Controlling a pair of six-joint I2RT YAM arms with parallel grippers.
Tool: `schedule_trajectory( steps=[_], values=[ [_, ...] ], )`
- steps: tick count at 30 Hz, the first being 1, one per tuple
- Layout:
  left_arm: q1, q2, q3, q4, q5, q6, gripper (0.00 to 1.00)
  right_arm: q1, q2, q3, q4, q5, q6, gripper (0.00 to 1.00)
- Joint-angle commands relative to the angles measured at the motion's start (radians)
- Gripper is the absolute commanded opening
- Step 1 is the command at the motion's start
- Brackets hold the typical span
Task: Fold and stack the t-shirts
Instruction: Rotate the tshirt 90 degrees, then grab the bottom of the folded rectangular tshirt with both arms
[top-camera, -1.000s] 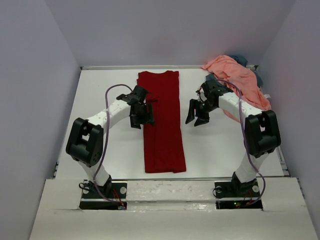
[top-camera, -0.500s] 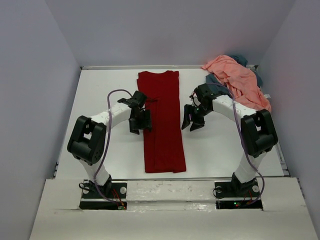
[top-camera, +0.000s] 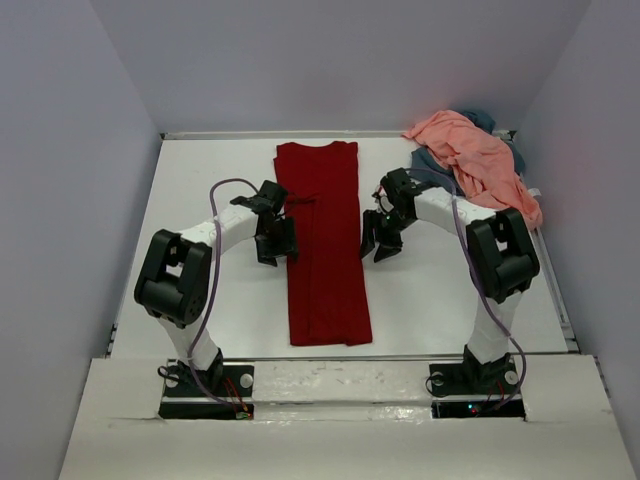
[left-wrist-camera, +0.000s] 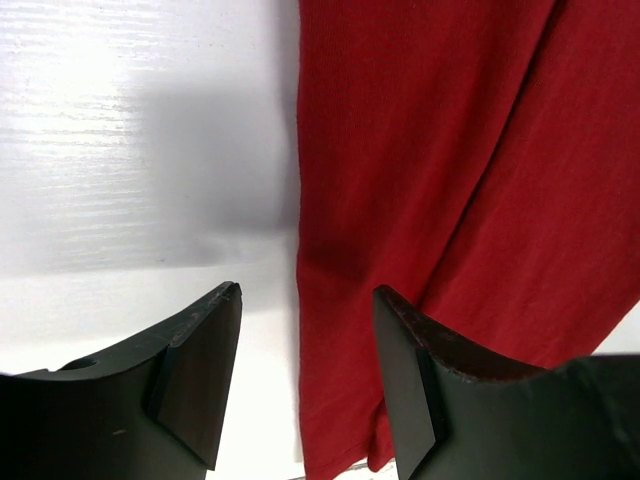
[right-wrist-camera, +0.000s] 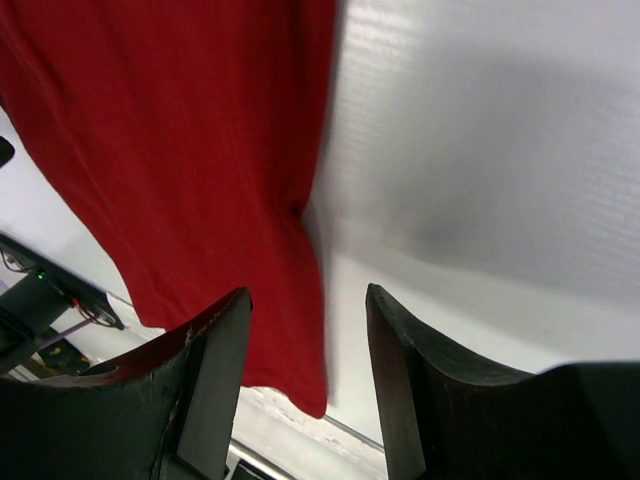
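Top external, plain dark red t-shirt (top-camera: 323, 250), long narrow fold

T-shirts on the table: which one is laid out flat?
The dark red t-shirt, a long flat strip mid-table; the salmon pink t-shirt and blue-grey t-shirt lie crumpled in the far right corner.

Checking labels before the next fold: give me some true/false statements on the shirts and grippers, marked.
1. The dark red cloth t-shirt lies flat as a long narrow strip on the white table. True.
2. The left gripper is shut on that shirt. False: its jaws stand open over the shirt's left edge, holding nothing.
3. The salmon pink cloth t-shirt is neatly folded. False: it lies crumpled in the far right corner.
4. The slate blue-grey t-shirt lies mostly hidden under the pink one. True.
5. The right gripper is open over the red shirt's right edge. True.
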Motion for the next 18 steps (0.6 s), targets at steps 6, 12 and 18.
schedule_trajectory(
  steps=[6, 12, 18],
  values=[
    [0.006, 0.01, -0.008, 0.018, 0.016, 0.003, 0.64, 0.007, 0.069, 0.131, 0.037, -0.015, -0.013, 0.55],
    [0.006, 0.022, -0.008, 0.026, 0.017, 0.003, 0.62, 0.016, 0.107, 0.176, 0.033, -0.024, -0.012, 0.53],
    [0.012, 0.035, -0.007, 0.033, 0.016, -0.001, 0.56, 0.025, 0.129, 0.182, 0.035, -0.027, -0.009, 0.52]
  ],
)
